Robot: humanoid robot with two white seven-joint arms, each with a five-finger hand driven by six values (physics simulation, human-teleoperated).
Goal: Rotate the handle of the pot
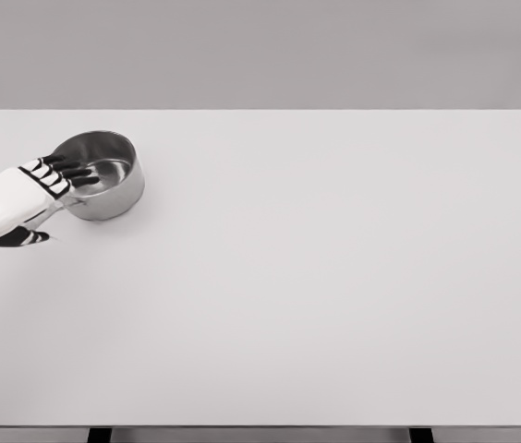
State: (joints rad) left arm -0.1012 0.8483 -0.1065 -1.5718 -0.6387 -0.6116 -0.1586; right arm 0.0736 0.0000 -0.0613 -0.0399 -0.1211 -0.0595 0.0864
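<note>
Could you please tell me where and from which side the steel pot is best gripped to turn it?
Probably by the handle of the pot, coming from the left: the left hand is already there, fingers extending over the edge. The handle itself is partly hidden.

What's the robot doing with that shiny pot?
The robot's left hand is at the near-left side of a shiny metal pot, which sits at the far left of a big white table. Its dark fingers reach over the pot's rim and its thumb points off below. The pot's handle is partly hidden by the hand, so a grip can't be confirmed. The right arm isn't visible.
</note>
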